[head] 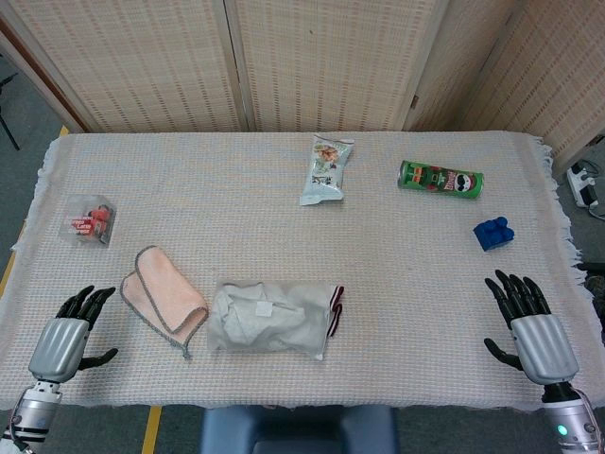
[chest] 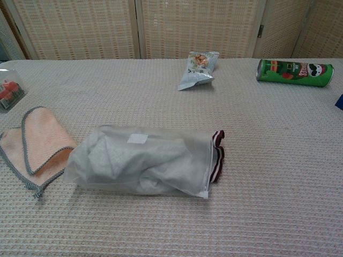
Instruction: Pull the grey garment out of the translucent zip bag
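Observation:
The translucent zip bag [head: 269,319] [chest: 139,159] lies near the front edge of the table, a little left of centre. A folded grey garment [chest: 123,160] fills it, and its dark red and white striped cuff [head: 336,308] [chest: 217,155] sticks out of the bag's right end. My left hand [head: 68,333] is held above the table at the front left, fingers spread and holding nothing, well left of the bag. At the front right my right hand [head: 529,322] is held the same way, far from the bag. Neither hand shows in the chest view.
A folded peach cloth [head: 163,295] [chest: 33,147] lies just left of the bag. Further back are a snack packet [head: 326,168] [chest: 198,69], a green crisp can [head: 440,178] [chest: 295,72], a blue toy [head: 492,233] and a small clear box with red contents [head: 88,219].

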`<action>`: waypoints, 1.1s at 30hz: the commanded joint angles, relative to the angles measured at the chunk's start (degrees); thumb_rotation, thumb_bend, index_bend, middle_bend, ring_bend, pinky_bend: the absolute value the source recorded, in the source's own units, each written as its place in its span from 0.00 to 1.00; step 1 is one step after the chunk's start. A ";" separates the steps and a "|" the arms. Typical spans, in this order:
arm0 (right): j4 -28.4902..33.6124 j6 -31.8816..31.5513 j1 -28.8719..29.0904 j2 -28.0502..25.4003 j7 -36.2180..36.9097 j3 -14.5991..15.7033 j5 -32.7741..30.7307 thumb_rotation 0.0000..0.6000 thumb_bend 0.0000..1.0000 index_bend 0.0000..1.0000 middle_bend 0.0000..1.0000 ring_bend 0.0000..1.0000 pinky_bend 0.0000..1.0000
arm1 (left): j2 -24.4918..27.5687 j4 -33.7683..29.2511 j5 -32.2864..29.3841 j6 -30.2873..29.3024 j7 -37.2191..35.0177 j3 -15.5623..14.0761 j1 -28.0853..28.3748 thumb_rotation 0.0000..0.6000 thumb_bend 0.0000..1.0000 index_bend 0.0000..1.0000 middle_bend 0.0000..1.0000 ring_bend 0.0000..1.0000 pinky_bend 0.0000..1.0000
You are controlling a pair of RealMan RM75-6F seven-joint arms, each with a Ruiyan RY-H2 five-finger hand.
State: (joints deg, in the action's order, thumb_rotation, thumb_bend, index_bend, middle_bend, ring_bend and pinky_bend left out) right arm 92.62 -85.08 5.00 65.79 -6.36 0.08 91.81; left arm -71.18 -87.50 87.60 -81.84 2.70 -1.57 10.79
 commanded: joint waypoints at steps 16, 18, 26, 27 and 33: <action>0.51 1.68 0.35 0.59 -2.02 0.00 -0.74 1.00 0.16 0.00 0.00 0.00 0.00 | -17.84 14.61 16.86 -9.18 -6.65 -1.05 1.88 1.00 0.15 0.31 0.96 0.89 0.91; 0.53 1.78 0.47 0.76 -2.33 -0.01 -0.57 1.00 0.16 0.00 0.00 0.00 0.00 | -20.13 16.79 17.16 -7.82 -6.08 -1.02 2.89 1.00 0.15 0.34 1.00 0.97 0.98; 0.60 3.17 0.83 0.57 -2.56 -0.07 -1.60 1.00 0.16 0.00 0.00 0.00 0.00 | -26.48 20.83 15.83 -4.84 -3.10 -0.01 4.89 1.00 0.15 0.38 1.00 1.00 1.00; 0.71 3.26 0.86 0.47 -2.50 -0.06 -1.64 1.00 0.16 0.00 0.00 0.00 0.00 | -27.18 21.32 15.64 -4.64 -3.05 -0.01 4.97 1.00 0.16 0.38 1.00 1.00 1.00; 1.08 3.28 0.82 -0.08 -2.18 -0.07 -1.78 1.00 0.16 0.00 0.00 0.00 0.00 | -30.73 25.38 15.06 -4.11 -2.75 -0.26 5.57 1.00 0.18 0.40 1.00 1.00 1.00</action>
State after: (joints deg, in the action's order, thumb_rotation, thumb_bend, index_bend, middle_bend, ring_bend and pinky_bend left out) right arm 93.68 -81.80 5.82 65.73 -8.56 0.02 90.05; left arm -101.31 -62.78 102.77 -85.93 -0.01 -1.73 16.15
